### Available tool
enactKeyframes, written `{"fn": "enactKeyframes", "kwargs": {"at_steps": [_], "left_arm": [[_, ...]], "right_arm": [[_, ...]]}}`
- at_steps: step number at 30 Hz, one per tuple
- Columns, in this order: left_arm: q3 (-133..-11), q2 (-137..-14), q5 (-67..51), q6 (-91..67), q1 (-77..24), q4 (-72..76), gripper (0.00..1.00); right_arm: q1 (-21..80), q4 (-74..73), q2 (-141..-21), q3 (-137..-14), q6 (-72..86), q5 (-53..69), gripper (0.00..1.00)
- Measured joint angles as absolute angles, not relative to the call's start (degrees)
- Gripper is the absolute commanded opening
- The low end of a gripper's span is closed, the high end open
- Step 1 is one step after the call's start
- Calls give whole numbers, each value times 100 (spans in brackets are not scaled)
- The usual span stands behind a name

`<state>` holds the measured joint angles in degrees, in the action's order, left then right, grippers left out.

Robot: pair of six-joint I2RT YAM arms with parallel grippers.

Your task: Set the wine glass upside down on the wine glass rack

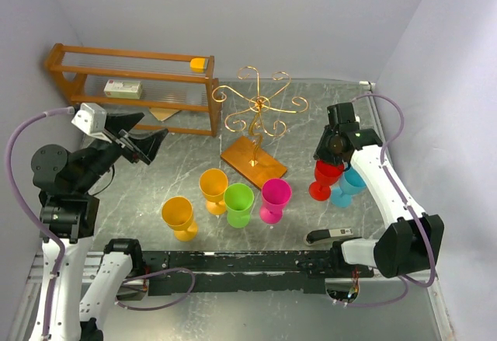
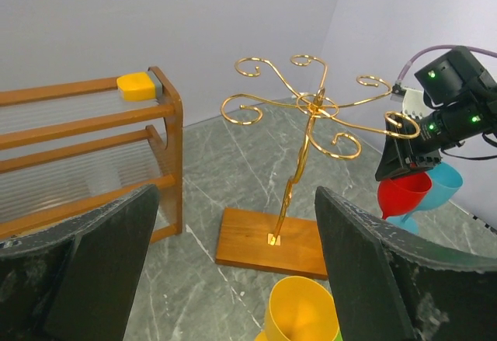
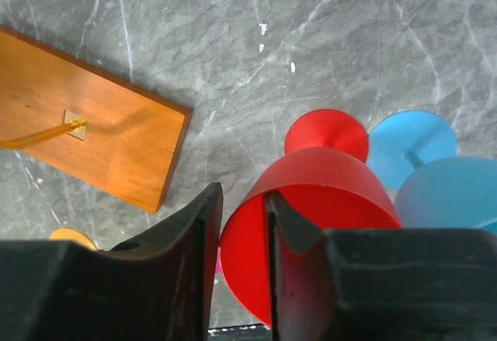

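Note:
The red wine glass (image 1: 327, 176) stands upright on the table right of the gold wire rack (image 1: 257, 109), whose wooden base (image 1: 253, 163) lies at mid-table. My right gripper (image 1: 331, 153) is above the glass. In the right wrist view my right gripper (image 3: 241, 199) straddles the rim of the red glass (image 3: 326, 178), one finger inside the bowl and one outside, with a small gap left. My left gripper (image 1: 147, 140) hangs open and empty in the air at the left, facing the rack (image 2: 311, 108). The red glass (image 2: 404, 193) also shows in the left wrist view.
A blue glass (image 1: 349, 182) stands touching-close to the right of the red one. Orange (image 1: 213, 186), yellow-orange (image 1: 178, 215), green (image 1: 238, 201) and pink (image 1: 274, 196) glasses stand in front of the rack base. A brown shelf unit (image 1: 132, 85) is at the back left. A black tool (image 1: 330, 236) lies near the front edge.

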<state>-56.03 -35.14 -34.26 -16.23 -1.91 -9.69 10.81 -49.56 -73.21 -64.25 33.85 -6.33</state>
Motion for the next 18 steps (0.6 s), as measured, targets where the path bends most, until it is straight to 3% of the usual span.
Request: {"fn": "enactKeyframes", "kwargs": {"at_steps": [6, 18], "left_arm": [[-6027, -3671, -3472, -1459, -191, -1153, 93], [-6447, -3632, -3653, -1420, -191, -1247, 94]], "right_arm": [[1129, -4770, -7282, -6390, 3538, -799, 0], [1133, -4716, -6849, -6558, 3734, -1299, 0]]}}
